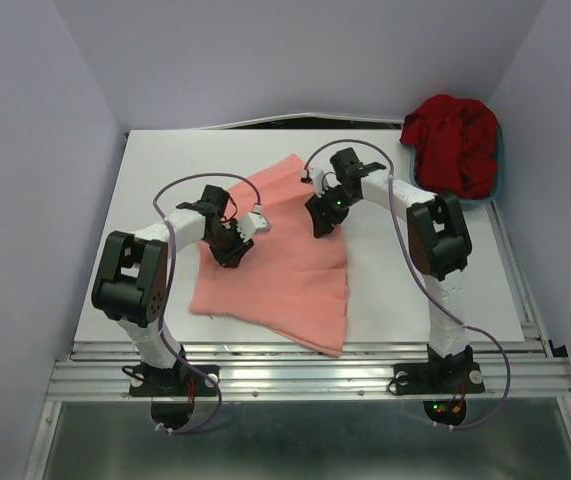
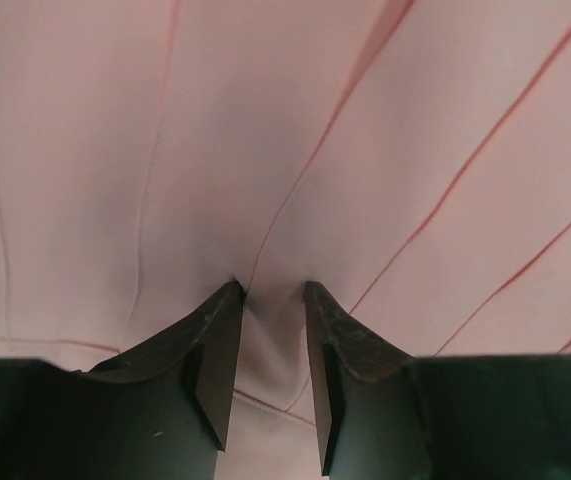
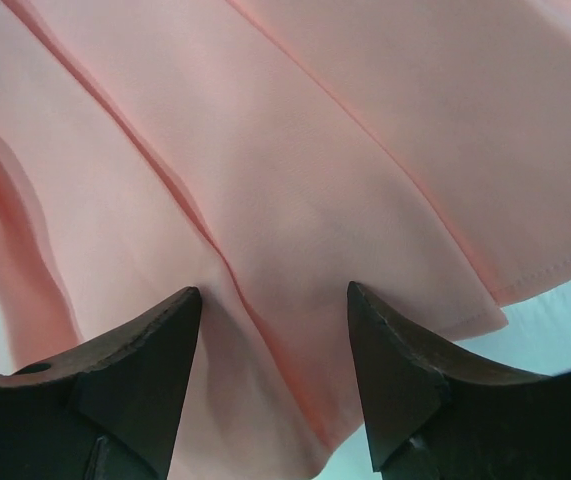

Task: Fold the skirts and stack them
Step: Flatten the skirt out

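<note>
Where right fingers [image 3: 135, 380] gape over pink skirt [image 3: 295, 180], hem [image 3: 555, 268] borders table [image 3: 560, 325].

The left arm [image 1: 135, 285] and right arm [image 1: 443, 240] are both wearing white wrapping on their straight links, with bulky black housings bulging at the joints. A pale purple cable [image 1: 180, 190] is looping along each one. Black base plates [image 1: 175, 378] at the table's [image 1: 405, 300] near edge are carrying small red and green lights. The left gripper [image 2: 272, 295] and right gripper [image 3: 273, 290] are showing dark, wedge-shaped fingers [image 3: 145, 350] with bevelled tips.
</note>
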